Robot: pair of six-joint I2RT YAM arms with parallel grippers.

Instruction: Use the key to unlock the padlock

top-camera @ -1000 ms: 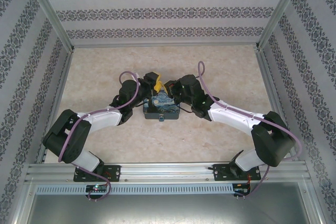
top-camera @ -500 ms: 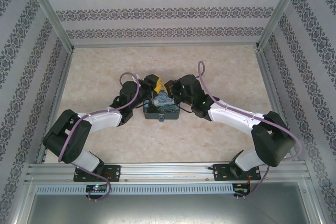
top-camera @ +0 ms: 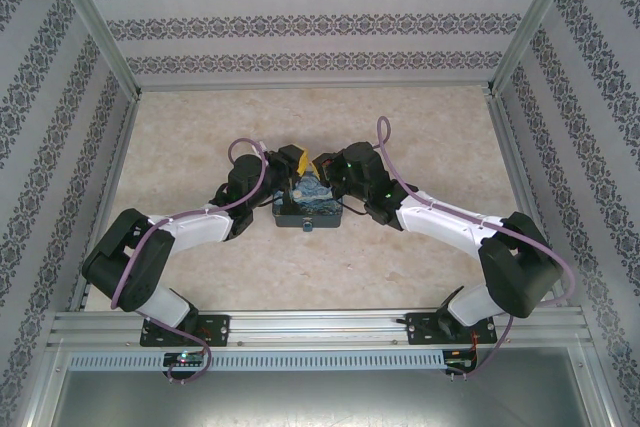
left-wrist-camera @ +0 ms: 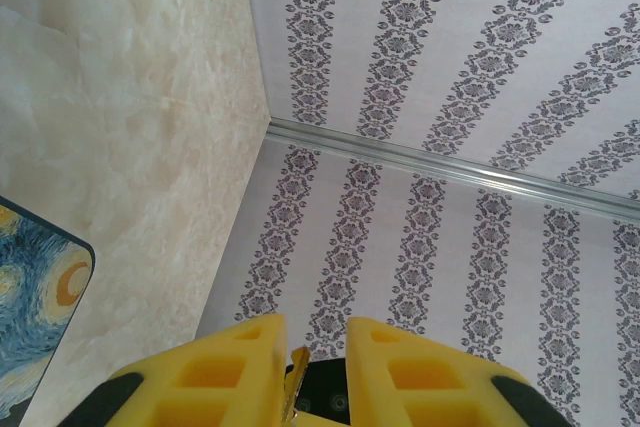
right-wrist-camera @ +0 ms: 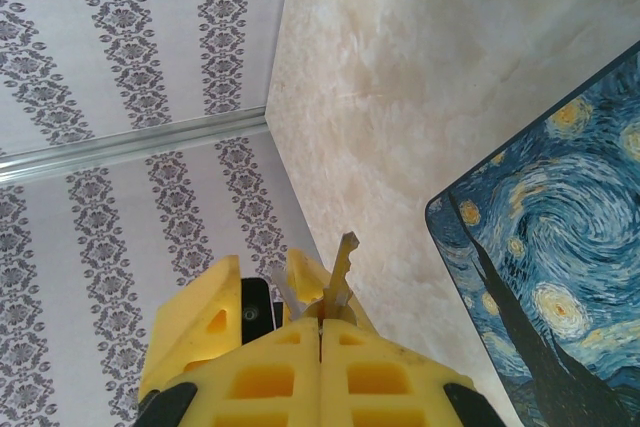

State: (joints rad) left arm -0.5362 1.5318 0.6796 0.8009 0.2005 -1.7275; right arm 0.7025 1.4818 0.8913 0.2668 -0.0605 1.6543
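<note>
We see the right end effector [right-wrist-camera: 320,332] fully closed on the key [right-wrist-camera: 343,269]. The left end effector [left-wrist-camera: 316,342] stands narrowly parted around a thin brass piece [left-wrist-camera: 297,385]; contact is unclear. The padlock [top-camera: 307,226] sits at the tin box's [top-camera: 305,209] near side, mid-desk [top-camera: 420,267].

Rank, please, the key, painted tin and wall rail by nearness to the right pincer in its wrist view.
1. Small pale metal key, in the right pincer.
2. Square blue-and-yellow painted tin box, lower right.
3. Silvery wall rail, far left.
</note>
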